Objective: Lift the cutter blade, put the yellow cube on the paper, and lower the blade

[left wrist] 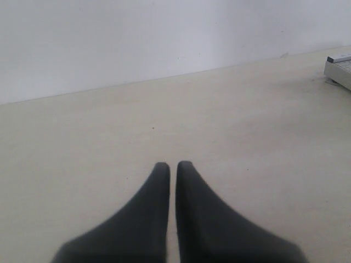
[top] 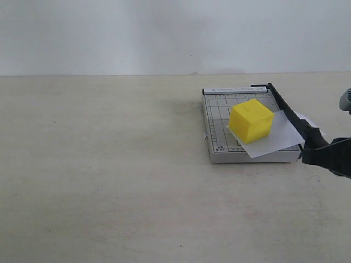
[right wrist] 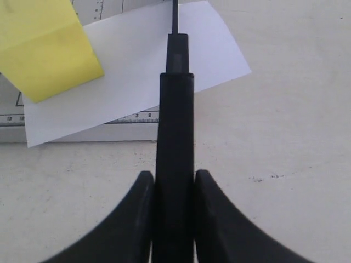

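Note:
The yellow cube (top: pixel 250 119) sits on the white paper (top: pixel 279 138), which lies skewed across the grey trimmer base (top: pixel 215 127). The cutter blade (top: pixel 289 114) runs down the trimmer's right side, over the paper, with its thick black handle at the near end. My right gripper (top: pixel 316 150) is shut on that handle. In the right wrist view the handle (right wrist: pixel 175 142) is pinched between the gripper (right wrist: pixel 174 176), with the cube (right wrist: pixel 44 49) and paper (right wrist: pixel 142 82) beyond. My left gripper (left wrist: pixel 171 165) is shut on nothing, hovering over bare table.
A beige tabletop (top: pixel 109 181) spreads left and in front of the trimmer, with a white wall behind. A corner of the trimmer (left wrist: pixel 341 68) shows at the edge of the left wrist view.

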You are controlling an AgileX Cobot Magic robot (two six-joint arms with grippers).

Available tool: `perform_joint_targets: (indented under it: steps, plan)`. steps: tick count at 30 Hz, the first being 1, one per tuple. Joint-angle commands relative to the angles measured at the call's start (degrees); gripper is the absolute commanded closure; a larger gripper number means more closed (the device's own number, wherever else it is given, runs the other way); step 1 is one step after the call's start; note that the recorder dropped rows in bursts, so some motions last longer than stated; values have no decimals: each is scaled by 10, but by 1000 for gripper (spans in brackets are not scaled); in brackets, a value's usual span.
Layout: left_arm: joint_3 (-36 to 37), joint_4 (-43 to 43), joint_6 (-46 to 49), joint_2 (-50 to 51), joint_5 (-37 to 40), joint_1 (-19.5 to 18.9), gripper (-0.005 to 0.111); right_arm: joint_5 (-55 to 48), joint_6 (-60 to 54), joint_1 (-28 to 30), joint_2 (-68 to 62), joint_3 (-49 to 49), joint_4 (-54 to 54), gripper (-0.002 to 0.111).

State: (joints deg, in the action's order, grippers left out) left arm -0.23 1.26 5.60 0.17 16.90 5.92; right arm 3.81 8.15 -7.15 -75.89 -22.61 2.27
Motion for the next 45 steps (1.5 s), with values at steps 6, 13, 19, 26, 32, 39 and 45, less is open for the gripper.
perform_joint_targets:
  steps: [6,13,19,26,32,39,45]
  plan:
    - [2,-6,3,-2,1,-1,102,-110,6,-3,-77,26,0,108]
    - [2,-6,3,-2,1,-1,102,-85,6,-3,-99,26,0,108]
    - [2,-6,3,-2,1,-1,102,-83,6,-3,-99,26,0,108]
    - [2,-6,3,-2,1,-1,102,-74,7,-3,-99,25,0,108]
    - [2,-6,3,-2,1,-1,102,-55,12,-3,-5,25,-3,63]
    - [2,-6,3,-2,1,-1,102,-62,20,-3,76,-33,-3,45]
    - [2,-6,3,-2,1,-1,102,-1,-24,-14,200,-39,-3,46]
